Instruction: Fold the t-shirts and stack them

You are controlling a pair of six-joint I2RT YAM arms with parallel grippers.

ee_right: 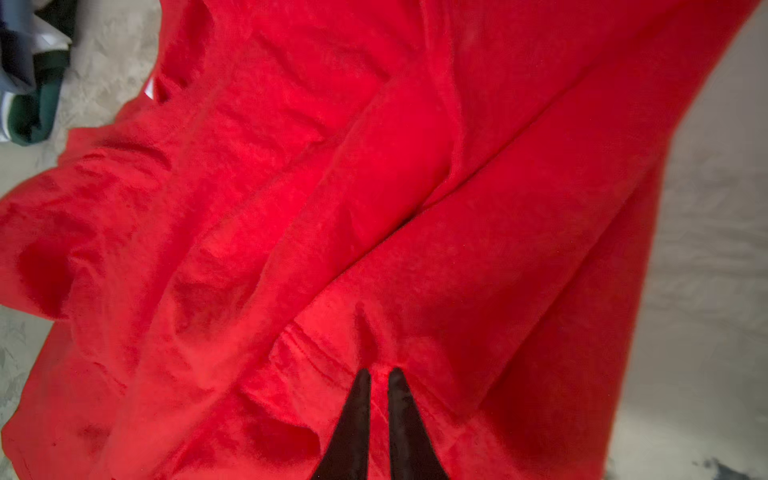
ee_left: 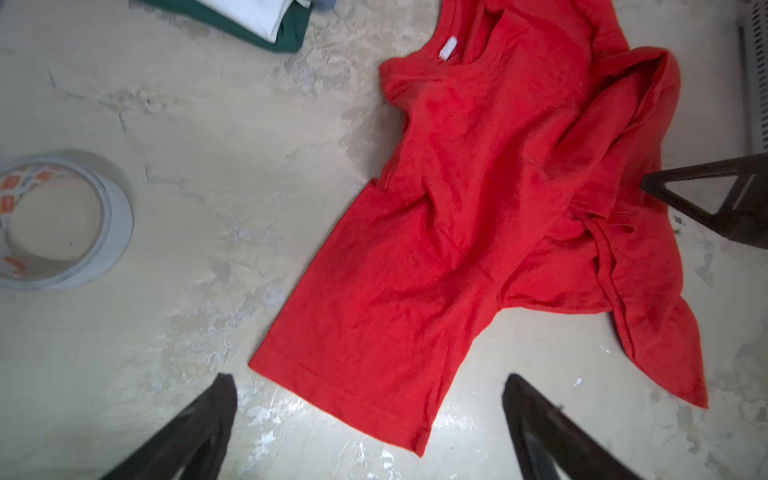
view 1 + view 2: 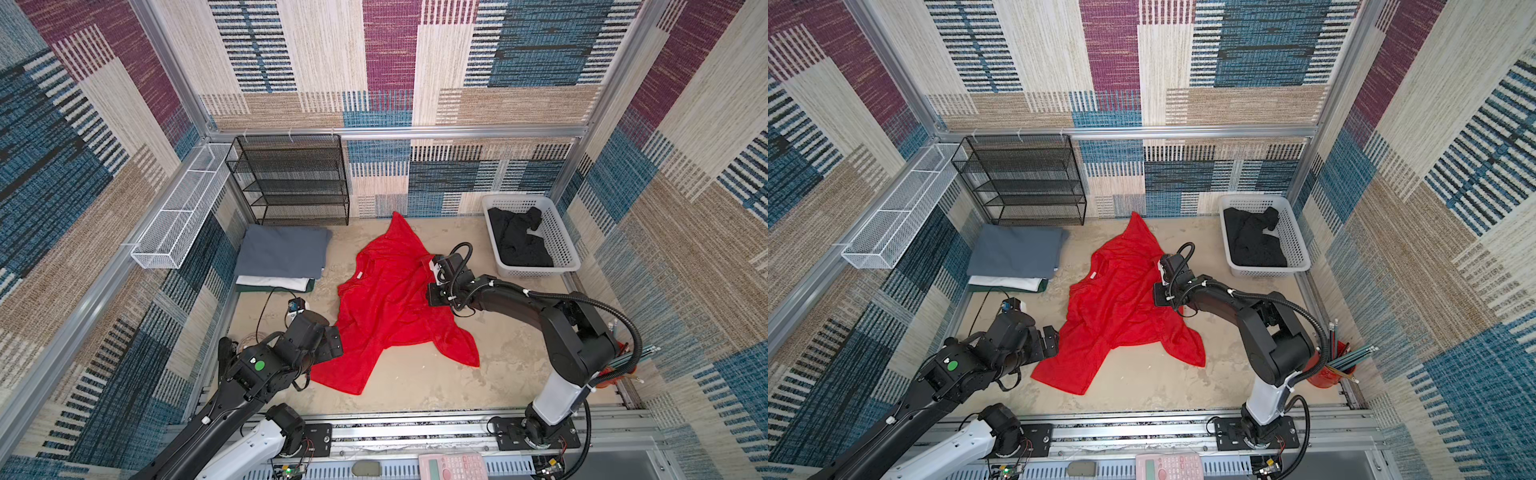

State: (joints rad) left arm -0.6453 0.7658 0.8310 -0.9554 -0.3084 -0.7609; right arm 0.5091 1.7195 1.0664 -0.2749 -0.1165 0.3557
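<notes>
- The red t-shirt lies crumpled in the middle of the table, with the neck label showing and one sleeve bunched over the body. It is neither flat nor folded.
- From the way it drapes, I'd judge it light, limp cloth. It will sag from a single pinch and drag its wrinkles along, but nothing about it can break.
- The best holds, to my eye, are the hem corners or shoulder seams, where the cloth is doubled. Two holds well apart would spread it.
- The right gripper has its jaws almost together. As far as the blurred wrist view allows, they pinch a ridge of red cloth beside a stitched edge.
- The left gripper stands wide apart with nothing in it, above the shirt's hem.
- A folded grey t-shirt tops a stack over a white t-shirt and a dark green t-shirt.
- A black t-shirt sits in the white basket.
</notes>
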